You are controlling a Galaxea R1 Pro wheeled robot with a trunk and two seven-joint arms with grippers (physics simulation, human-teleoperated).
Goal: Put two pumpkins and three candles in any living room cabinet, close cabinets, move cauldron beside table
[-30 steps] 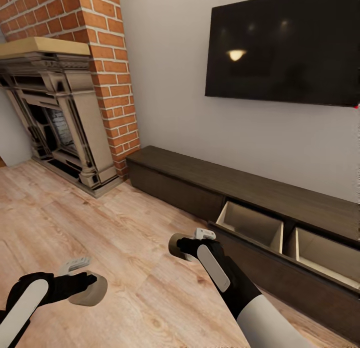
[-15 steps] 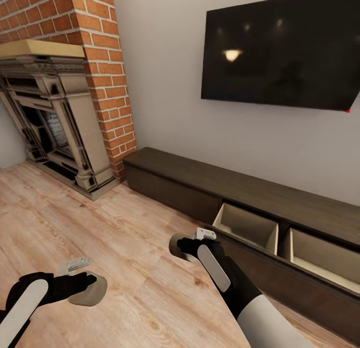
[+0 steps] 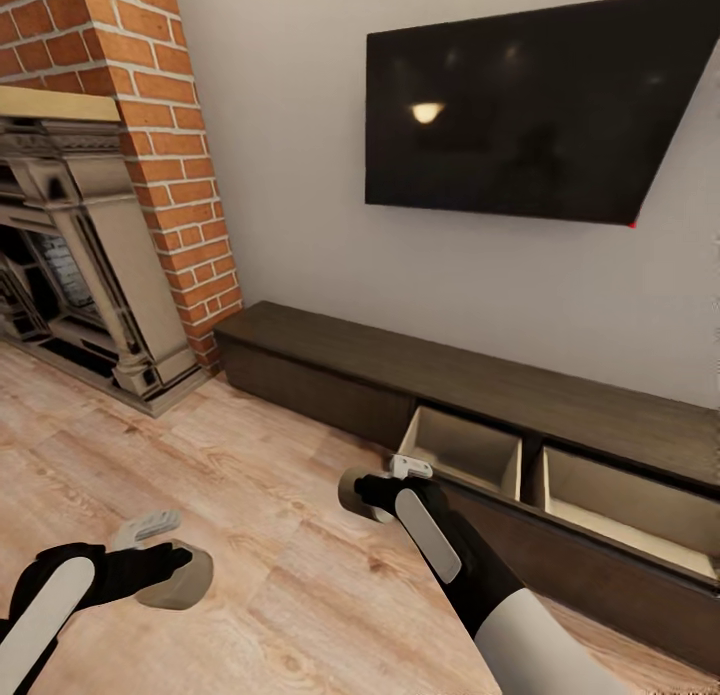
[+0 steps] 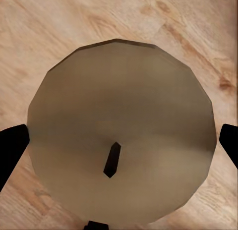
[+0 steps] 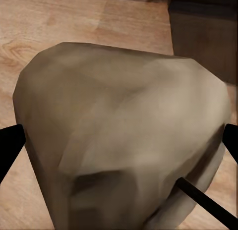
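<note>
TV above cabinet; 2 drawers open; fireplace beside.

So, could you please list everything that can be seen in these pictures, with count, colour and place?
candles: two, grey-beige, one in the left tool, one in the right tool, both above the floor
cabinet: one, dark brown, long and low against the wall under the television; two fronts pulled open, pale beige insides
television: one, black, on the wall
fireplace: one, grey-brown with pale mantel, at the left
brick chimney: one, red-brown, beside the fireplace
floor: light wood planks
wall: pale grey
left tool: one, black, shut on a candle
right tool: one, black, shut on a candle, near the open cabinet
</note>
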